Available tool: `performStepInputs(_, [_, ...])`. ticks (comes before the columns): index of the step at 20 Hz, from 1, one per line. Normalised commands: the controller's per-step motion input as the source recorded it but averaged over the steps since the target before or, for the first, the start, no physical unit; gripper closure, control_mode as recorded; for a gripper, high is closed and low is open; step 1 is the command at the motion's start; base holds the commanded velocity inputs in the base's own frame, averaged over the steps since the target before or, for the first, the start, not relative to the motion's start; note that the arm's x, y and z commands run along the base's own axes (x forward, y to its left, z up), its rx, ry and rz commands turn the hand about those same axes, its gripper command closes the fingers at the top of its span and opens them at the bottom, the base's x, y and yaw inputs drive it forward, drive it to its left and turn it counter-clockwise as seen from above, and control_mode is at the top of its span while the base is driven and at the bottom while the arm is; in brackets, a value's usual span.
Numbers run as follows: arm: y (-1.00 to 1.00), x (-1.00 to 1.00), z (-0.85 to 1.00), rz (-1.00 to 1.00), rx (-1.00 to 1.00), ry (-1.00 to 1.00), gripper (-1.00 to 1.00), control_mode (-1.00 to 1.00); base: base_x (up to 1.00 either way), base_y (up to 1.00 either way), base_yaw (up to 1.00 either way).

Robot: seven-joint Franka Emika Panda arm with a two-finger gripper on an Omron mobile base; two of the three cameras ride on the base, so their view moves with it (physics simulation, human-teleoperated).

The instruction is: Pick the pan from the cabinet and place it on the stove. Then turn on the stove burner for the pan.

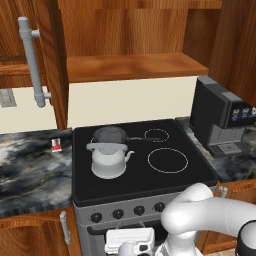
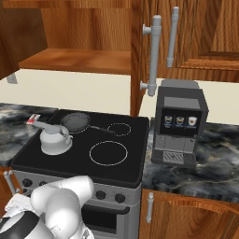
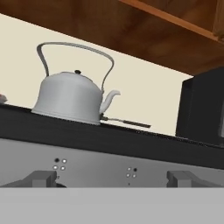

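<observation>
The pan (image 1: 110,135) is seen resting on the stove (image 1: 197,170) at the far-left ring, its thin handle (image 1: 142,139) pointing toward three o'clock in the left base view. Just in front of it, at six o'clock, the white kettle (image 1: 108,159) is set on the near-left part of the glass. In the hand view only the pan's handle (image 3: 127,122) is made out, projecting from behind the kettle (image 3: 70,98) toward three o'clock.

The tool (image 1: 129,245) is held low, in front of the stove's grey front panel, below the row of knobs (image 1: 118,214). Its jaws are spread fully apart, and nothing is gripped or touched by them. The pan lies well apart from the tool, at roughly twelve o'clock and higher up, across the cooktop.

A mid-sized ring (image 1: 168,160) is outlined at the near right of the glass and a smaller one (image 1: 156,135) at the far right. The cabinet (image 1: 135,67) stands open above the stove, its door (image 1: 50,60) swung out at ten o'clock. A black coffee machine (image 1: 220,117) is placed on the desk (image 1: 30,170) at three o'clock of the stove.
</observation>
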Motion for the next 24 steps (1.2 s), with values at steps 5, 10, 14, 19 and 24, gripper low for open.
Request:
performStepInputs(5, [-0.21,0.12,0.00,0.11,0.16,-0.02,-1.00,-1.00,0.00,0.00,0.00])
performStepInputs(10, [-0.02,0.14,0.00,0.14,0.09,0.00,-1.00,-1.00,0.00,0.00,0.00])
performStepInputs(14, [0.00,0.05,0.00,0.12,0.07,-0.03,-1.00,-1.00,0.00,0.00,0.00])
performStepInputs(19, [-0.11,0.00,-0.09,0.00,0.17,-0.10,-1.00,-1.00,0.00,0.00,0.00])
performStepInputs(24, [-0.20,0.00,-0.02,0.00,0.27,-0.12,-1.00,-1.00,0.00,0.00,0.00])
